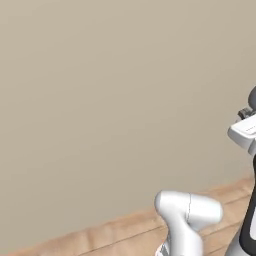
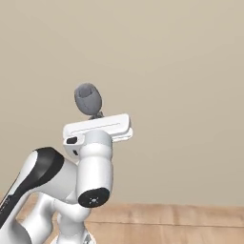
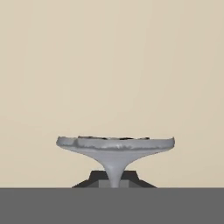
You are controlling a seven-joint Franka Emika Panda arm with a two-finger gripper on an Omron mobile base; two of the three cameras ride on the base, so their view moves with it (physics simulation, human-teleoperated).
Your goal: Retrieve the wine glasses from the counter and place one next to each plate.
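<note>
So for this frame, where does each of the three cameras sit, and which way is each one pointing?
Left base view: behind the arm on its left, facing a plain beige wall over wooden floor; white arm links rise at lower right.
Right base view: behind on the right, same wall; the arm rises from lower left, holding up a small grey-tinted stemmed wine glass.
Hand view: looks along the gripper, shut on the glass stem, towards the wall.
Shared: wall and glass in all three; floor in the base views.
</note>
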